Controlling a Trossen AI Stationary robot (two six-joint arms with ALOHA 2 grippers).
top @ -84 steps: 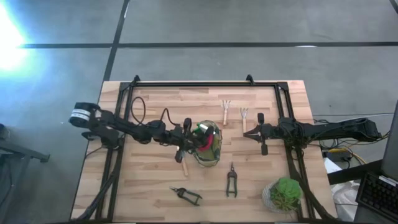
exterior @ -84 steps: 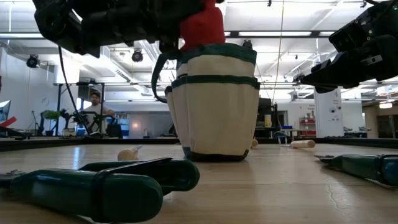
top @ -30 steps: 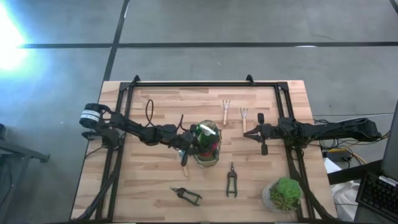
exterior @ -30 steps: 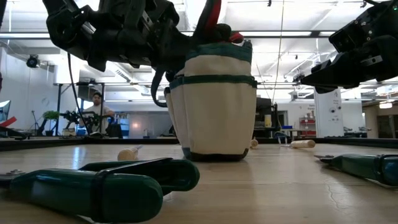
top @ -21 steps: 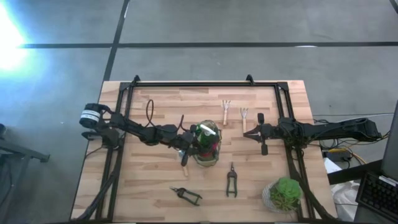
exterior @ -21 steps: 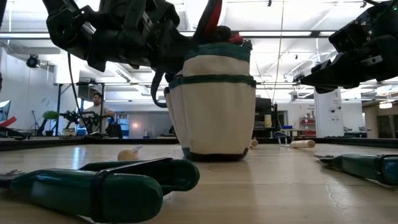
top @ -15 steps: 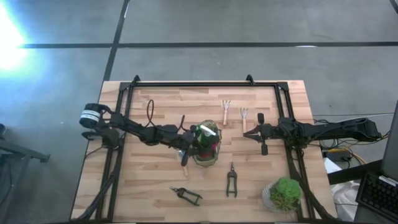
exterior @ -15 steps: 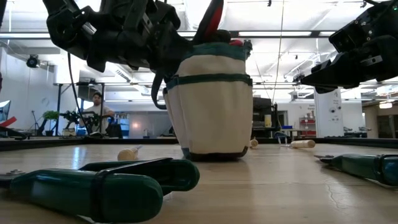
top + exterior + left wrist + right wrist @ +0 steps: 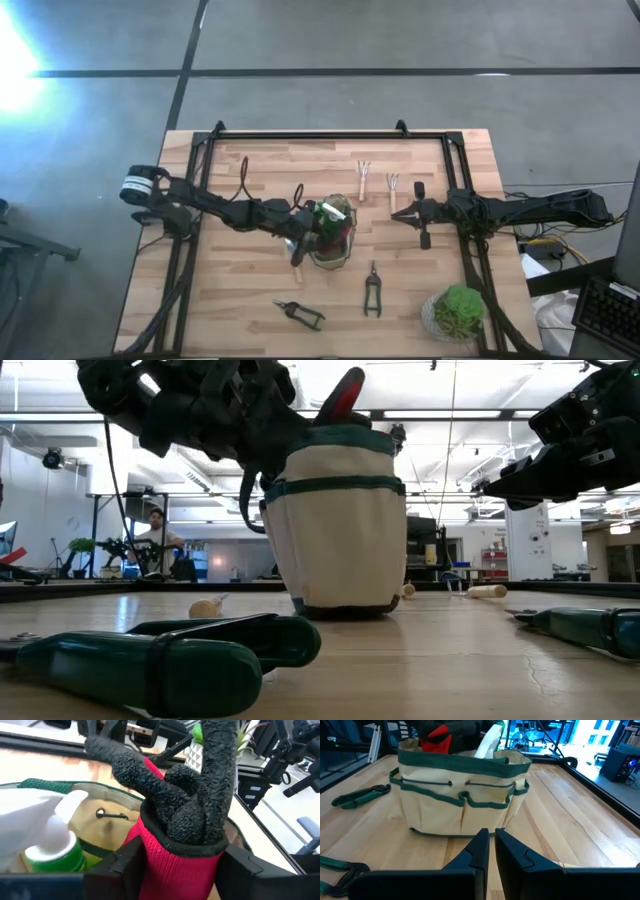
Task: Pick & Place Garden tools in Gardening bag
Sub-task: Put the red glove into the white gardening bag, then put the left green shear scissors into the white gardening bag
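The gardening bag (image 9: 335, 238) stands upright on the table's middle, with a green spray bottle (image 9: 52, 847) inside. A red-and-black glove (image 9: 175, 795) stands in the bag, its black end (image 9: 342, 390) poking above the rim. My left gripper (image 9: 182, 862) reaches over the bag's left rim, open, its fingers close on either side of the glove's red part. My right gripper (image 9: 491, 851) hovers shut right of the bag, above the table. Two wooden-handled forks (image 9: 364, 180) (image 9: 393, 187) lie behind the bag, a trowel (image 9: 296, 262) lies at its left foot, and two pruners (image 9: 300, 314) (image 9: 372, 290) lie nearer. My left gripper's fingers (image 9: 127, 865) flank the glove's red part (image 9: 170, 870), coming slightly downward from the table's left over the bag's rim. Whether they touch it I cannot tell. The glove stands upright in the bag, black end up.
A bushy potted plant (image 9: 458, 312) sits at the near right corner. A black frame (image 9: 300, 135) runs round the table's far and side edges. Bare wood lies left of the bag and along the far left.
My left hand has come down at the bag's rim and tipped from about level to point more downward. The red-and-black glove has sunk a little deeper into the bag. The bag's top has leaned slightly toward the table's left.
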